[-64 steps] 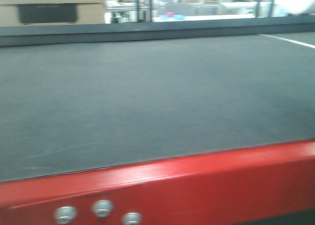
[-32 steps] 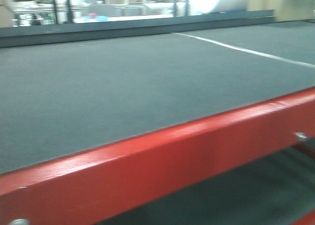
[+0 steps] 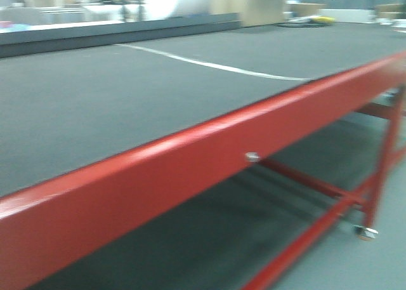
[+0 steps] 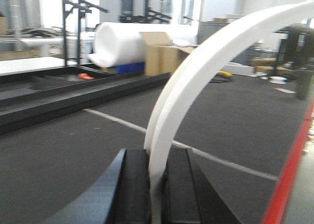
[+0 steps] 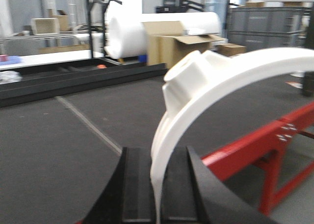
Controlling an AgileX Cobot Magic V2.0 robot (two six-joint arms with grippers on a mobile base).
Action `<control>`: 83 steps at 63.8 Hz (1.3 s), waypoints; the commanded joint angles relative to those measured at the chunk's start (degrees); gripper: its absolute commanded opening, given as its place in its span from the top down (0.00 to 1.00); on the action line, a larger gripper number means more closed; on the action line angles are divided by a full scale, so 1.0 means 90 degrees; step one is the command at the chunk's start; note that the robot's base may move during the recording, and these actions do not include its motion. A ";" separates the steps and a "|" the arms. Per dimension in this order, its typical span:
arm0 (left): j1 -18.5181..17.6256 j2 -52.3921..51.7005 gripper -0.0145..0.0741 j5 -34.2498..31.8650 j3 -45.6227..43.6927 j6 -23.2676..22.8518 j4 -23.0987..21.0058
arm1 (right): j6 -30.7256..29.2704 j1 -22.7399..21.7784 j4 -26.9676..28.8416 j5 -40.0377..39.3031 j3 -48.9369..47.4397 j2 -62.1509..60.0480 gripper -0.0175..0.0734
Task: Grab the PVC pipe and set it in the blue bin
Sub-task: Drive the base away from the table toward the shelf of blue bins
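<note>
Left gripper [image 4: 157,185] is closed on the PVC pipe [image 4: 196,72], pinching only its lower end. The long arc above the grey table [image 4: 73,150] could therefore twist or lever out on any jolt. Right gripper [image 5: 157,185] clamps a white arc [image 5: 206,82] likewise; you can't tell whether it's the same piece. Both arcs run out of frame, and no blue bin shows clearly.

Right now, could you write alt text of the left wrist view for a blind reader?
The left gripper is shut on a white curved PVC pipe, which rises from between its black fingers and arcs to the upper right. Behind lie a dark grey table crossed by a white line, a big white roll and a cardboard box.
</note>
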 commanded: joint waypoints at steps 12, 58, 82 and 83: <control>0.0016 -0.0031 0.94 -0.0170 -0.0032 -0.0015 0.0012 | -0.0032 -0.0013 -0.0056 -0.0208 0.0006 -0.0033 0.99; 0.0016 -0.0031 0.94 -0.0170 -0.0032 -0.0015 0.0012 | -0.0032 -0.0013 -0.0056 -0.0208 0.0006 -0.0033 0.99; 0.0016 -0.0031 0.94 -0.0170 -0.0032 -0.0015 0.0012 | -0.0032 -0.0013 -0.0056 -0.0208 0.0006 -0.0033 0.99; 0.0016 -0.0031 0.94 -0.0170 -0.0032 -0.0015 0.0012 | -0.0032 -0.0013 -0.0056 -0.0208 0.0006 -0.0033 0.99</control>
